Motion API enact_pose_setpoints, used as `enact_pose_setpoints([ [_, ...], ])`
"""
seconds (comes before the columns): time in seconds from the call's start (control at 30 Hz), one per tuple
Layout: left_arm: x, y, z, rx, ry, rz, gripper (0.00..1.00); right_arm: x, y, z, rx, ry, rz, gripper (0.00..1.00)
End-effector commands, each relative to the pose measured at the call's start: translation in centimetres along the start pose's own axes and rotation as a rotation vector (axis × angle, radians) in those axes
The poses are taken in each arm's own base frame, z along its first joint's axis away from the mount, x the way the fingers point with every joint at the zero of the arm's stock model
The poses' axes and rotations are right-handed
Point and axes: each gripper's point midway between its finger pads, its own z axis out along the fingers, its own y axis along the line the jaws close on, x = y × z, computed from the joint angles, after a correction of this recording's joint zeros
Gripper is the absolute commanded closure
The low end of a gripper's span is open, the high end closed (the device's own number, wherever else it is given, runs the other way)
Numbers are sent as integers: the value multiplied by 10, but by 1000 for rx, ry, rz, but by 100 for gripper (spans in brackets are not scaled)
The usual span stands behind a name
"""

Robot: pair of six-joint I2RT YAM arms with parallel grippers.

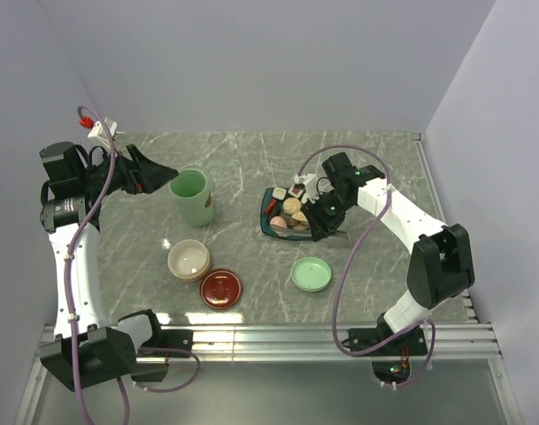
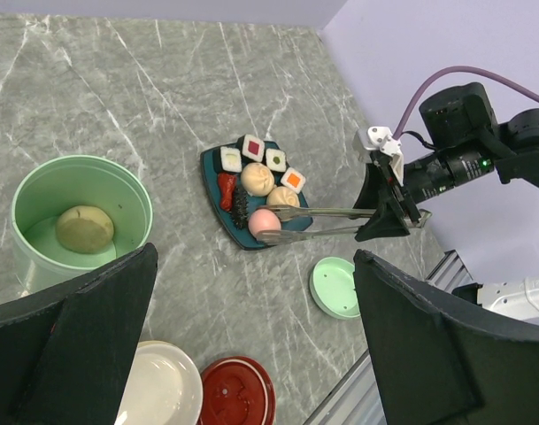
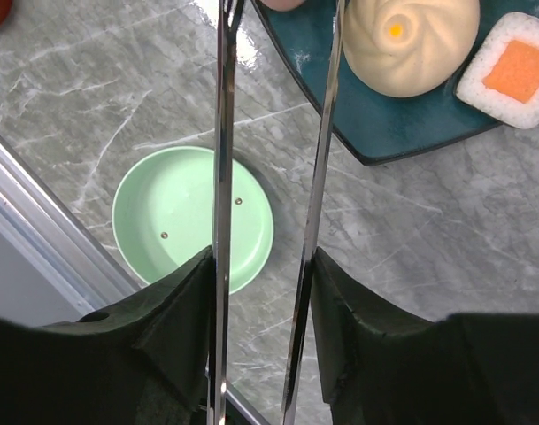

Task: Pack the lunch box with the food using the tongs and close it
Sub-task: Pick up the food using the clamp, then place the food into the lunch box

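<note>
Your right gripper (image 3: 265, 274) pinches the tongs (image 2: 327, 221), their tips either side of the pink ball (image 2: 263, 220) on the plate (image 2: 209, 164). Your left gripper (image 2: 256, 266) has its jaws spread wide, holding nothing.

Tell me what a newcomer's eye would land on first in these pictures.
The dark teal plate, right of centre in the overhead view and crowded with colourful food, draws the eye first. The silver tongs, clamped in the right gripper, reach across it with their tips either side of a pink ball. Left of the plate stands the open mint-green pot, one beige bun already inside.
</note>
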Motion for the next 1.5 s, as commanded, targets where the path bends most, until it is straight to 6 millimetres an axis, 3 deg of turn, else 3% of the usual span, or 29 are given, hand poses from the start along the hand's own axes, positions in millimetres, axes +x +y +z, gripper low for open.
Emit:
enact_pose_setpoints([
  [0.0, -6, -5, -2, 18, -16, 31, 1, -12, 0, -15, -4, -58, 6, 51],
  [0.33, -5, -5, -1, 25, -10, 24, 1, -15, 3, -48, -7, -124, 36, 54],
  [0.5, -6, -6, -2, 26, -11, 32, 1, -30, 12, -69, -17, -188, 22, 55],
  [0.63, -9, -10, 0, 53, -12, 2, 1, -61, 22, -88, -61, -270, 12, 55],
  [0.73, -11, -13, 1, 77, -5, -30, 1, -100, 32, -107, -67, -355, -43, 55],
  [0.87, -12, -9, 4, 81, 14, -63, 1, -147, 51, -118, -81, -438, -113, 55],
  [0.97, -14, -9, 2, 88, 10, -67, 1, -179, 67, -118, -88, -482, -173, 55],
  [1.13, -20, -5, -2, 74, -18, -71, 1, -223, 83, -101, -73, -518, -239, 55],
  [1.47, -20, -3, -10, 93, -25, -98, 1, -262, 111, -51, -121, -509, -266, 53],
])
